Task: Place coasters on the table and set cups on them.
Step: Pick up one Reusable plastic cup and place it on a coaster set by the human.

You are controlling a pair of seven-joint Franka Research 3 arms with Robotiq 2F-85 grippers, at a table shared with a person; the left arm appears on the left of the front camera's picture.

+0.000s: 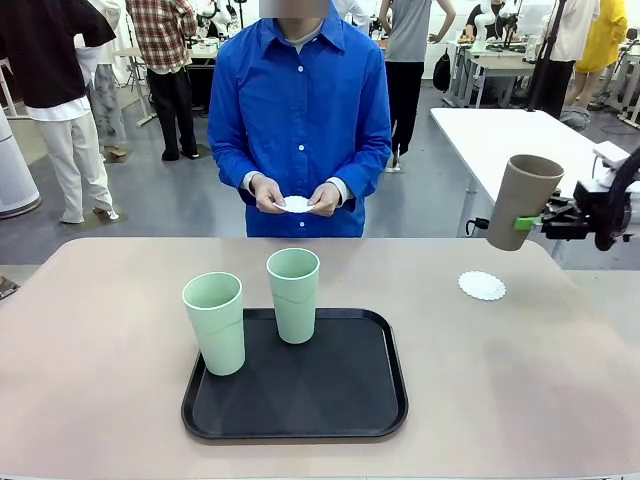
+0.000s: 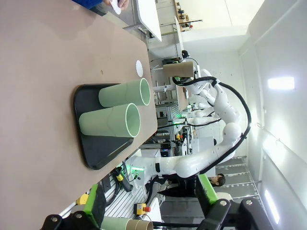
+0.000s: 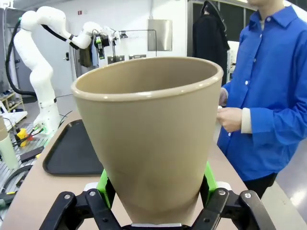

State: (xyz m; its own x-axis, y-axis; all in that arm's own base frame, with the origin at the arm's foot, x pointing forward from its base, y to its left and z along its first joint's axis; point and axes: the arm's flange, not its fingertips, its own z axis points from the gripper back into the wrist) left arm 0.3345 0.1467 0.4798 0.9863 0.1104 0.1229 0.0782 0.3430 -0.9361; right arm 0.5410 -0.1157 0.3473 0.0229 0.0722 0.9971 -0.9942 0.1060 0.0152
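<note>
My right gripper [image 1: 529, 222] is shut on the taupe cup [image 1: 522, 200] and holds it upright in the air over the table's right side, above and to the right of a white coaster [image 1: 482, 286] lying on the beige table [image 1: 100, 380]. In the right wrist view the cup [image 3: 153, 129] stands between the green pads [image 3: 106, 184]. Two mint cups [image 1: 214, 322] [image 1: 293, 294] stand on the black tray [image 1: 340, 400]. The person's hands hold another coaster [image 1: 296, 204]. My left gripper [image 2: 148, 201] is open, off the table's side, looking along the table at the mint cups [image 2: 120, 93] [image 2: 108, 122].
The person in a blue shirt [image 1: 300, 110] stands at the far edge, opposite the tray. A white table [image 1: 510, 135] stands behind on the right. Bare tabletop lies left and right of the tray.
</note>
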